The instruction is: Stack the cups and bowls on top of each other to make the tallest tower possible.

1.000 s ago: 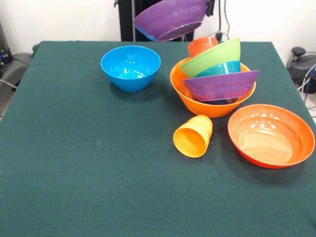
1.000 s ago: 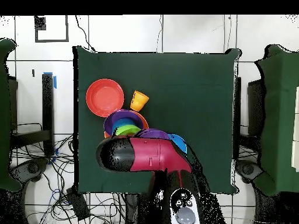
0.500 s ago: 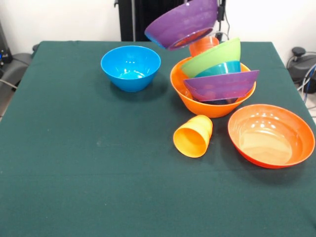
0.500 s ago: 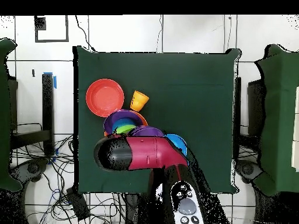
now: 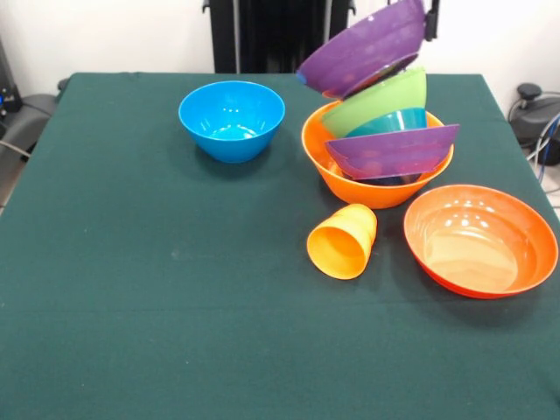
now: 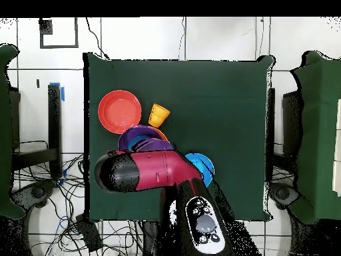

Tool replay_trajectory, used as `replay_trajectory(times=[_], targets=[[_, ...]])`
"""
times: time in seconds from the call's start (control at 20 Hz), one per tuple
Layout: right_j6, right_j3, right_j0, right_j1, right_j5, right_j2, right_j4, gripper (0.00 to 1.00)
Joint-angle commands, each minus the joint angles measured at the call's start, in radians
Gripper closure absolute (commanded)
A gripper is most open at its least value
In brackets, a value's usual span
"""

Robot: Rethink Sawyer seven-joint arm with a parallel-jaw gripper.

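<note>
Carrying a purple bowl (image 5: 363,45) tilted above the tower (image 5: 378,149), our claw (image 5: 427,19) shows only as a dark bit at the bowl's upper right rim, so we judge it clamped on that rim though its fingers stay hidden. The tower stands in the big orange bowl (image 5: 367,188), with the green bowl (image 5: 376,101), a teal one and a second purple bowl (image 5: 394,150) all leaning the same way. We should level the carried bowl, centre it over the green bowl, lower until it touches, then release, since the slanted stack could slide.
</note>
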Motion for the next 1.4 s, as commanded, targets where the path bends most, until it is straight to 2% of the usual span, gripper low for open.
replay_trajectory(times=[0.05, 0.3, 0.65, 0.85, 1.0, 1.05, 1.4], targets=[[-0.063, 0.002, 0.004, 0.065, -0.083, 0.105, -0.079, 1.00], [-0.072, -0.017, -0.010, 0.085, -0.086, 0.107, -0.098, 1.00], [-0.074, -0.057, -0.003, 0.159, -0.129, 0.060, -0.215, 1.00], [-0.125, -0.042, -0.053, 0.159, -0.106, 0.104, -0.255, 1.00], [-0.122, -0.037, -0.075, 0.157, -0.104, 0.117, -0.273, 1.00], [-0.126, -0.028, -0.093, 0.154, -0.132, 0.136, -0.280, 1.00], [-0.165, -0.035, -0.152, 0.167, -0.096, 0.212, -0.320, 1.00]])
